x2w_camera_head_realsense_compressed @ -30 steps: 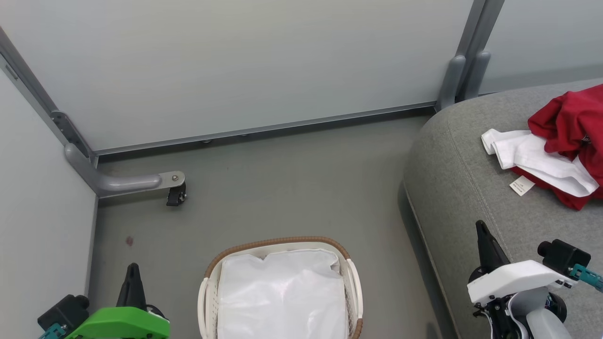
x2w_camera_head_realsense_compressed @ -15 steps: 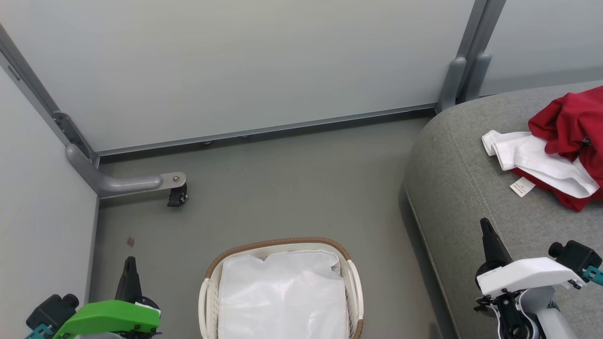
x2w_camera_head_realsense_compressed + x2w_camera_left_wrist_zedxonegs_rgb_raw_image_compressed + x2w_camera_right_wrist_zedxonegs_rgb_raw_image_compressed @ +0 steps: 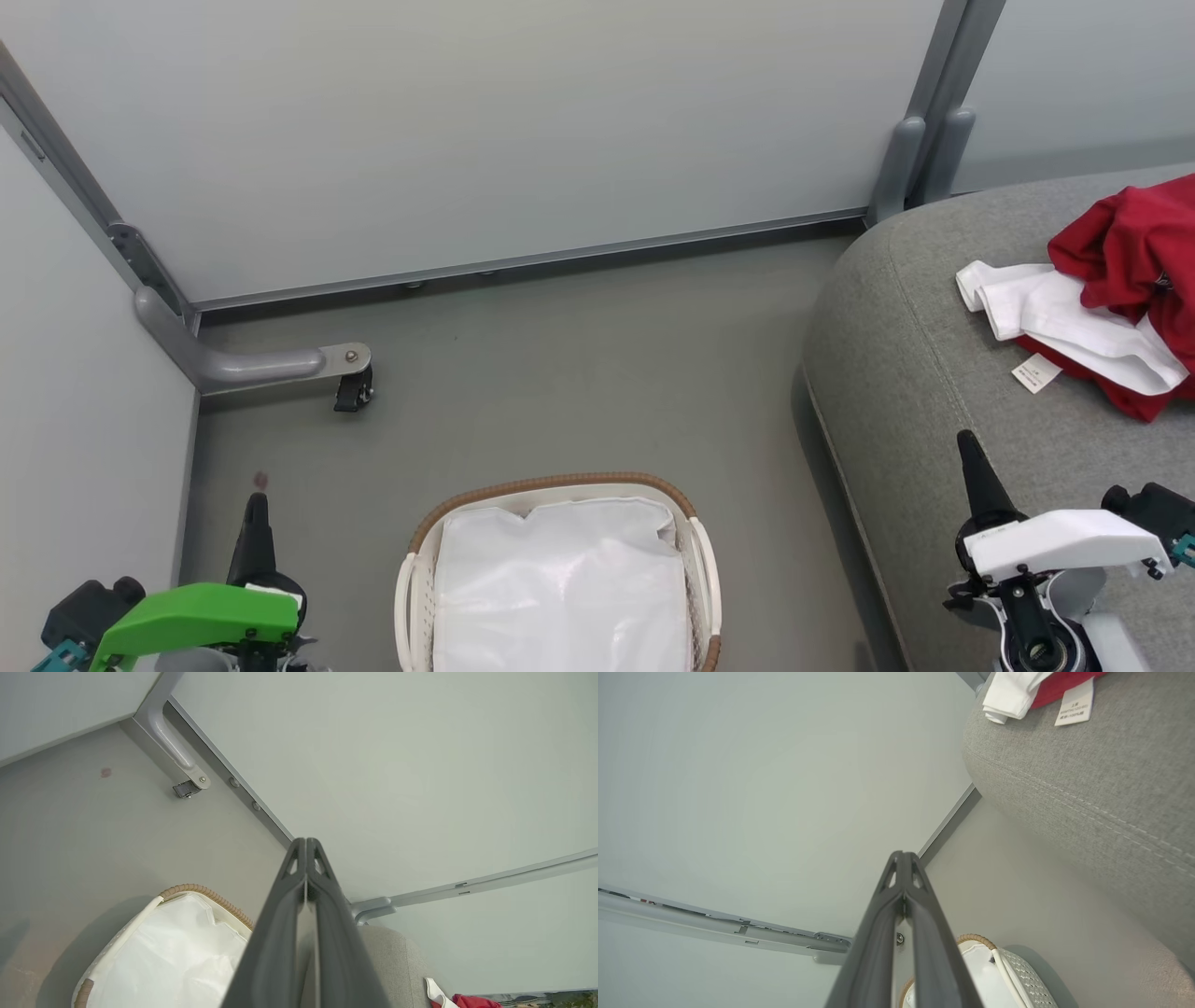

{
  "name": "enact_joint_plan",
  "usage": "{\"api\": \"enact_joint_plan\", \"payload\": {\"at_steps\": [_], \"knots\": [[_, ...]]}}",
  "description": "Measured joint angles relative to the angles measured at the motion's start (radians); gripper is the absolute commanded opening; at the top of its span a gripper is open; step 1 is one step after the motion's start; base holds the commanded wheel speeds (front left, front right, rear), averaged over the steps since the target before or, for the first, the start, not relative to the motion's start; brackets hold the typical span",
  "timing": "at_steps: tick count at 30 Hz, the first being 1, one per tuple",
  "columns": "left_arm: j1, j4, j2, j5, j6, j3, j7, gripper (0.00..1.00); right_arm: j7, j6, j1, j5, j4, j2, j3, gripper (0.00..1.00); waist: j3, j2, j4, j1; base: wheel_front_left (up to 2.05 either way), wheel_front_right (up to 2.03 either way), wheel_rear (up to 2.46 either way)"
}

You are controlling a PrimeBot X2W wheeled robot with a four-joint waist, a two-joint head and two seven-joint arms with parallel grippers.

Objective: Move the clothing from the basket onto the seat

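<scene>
white care tag (image 3: 1034, 372) on the clothing (image 3: 1125, 252) has print too tiny for me to read. the crumpled red fabric with white sleeves lies on the seat (image 3: 915, 373), rounded grey woven upholstery, up and right of my right claw (image 3: 967, 441). the basket (image 3: 551, 483), oval with a brown braided rim and a white liner (image 3: 560, 588), sits between both claws. left claw (image 3: 254, 502) and right claw are both pressed together, holding nothing.

Grey floor (image 3: 579, 373), pale partition panels (image 3: 467, 121) — one castered metal foot (image 3: 266, 362)
</scene>
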Motion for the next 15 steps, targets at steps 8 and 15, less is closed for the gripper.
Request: {"api": "enact_joint_plan", "payload": {"at_steps": [8, 15], "knots": [[-0.003, -0.017, 0.000, -0.080, 0.000, 0.003, 0.021, 0.00, 0.022, 0.000, 0.003, 0.082, -0.011, -0.001, -0.007, 0.00, -0.002, 0.0000, 0.001, 0.0000, 0.00, 0.00, 0.00], [-0.005, -0.029, 0.001, -0.147, 0.000, 0.005, 0.039, 0.00, 0.040, 0.000, 0.006, 0.151, -0.020, -0.002, -0.013, 0.00, -0.005, 0.0000, 0.003, 0.0000, 0.00, 0.00, 0.00]]}}
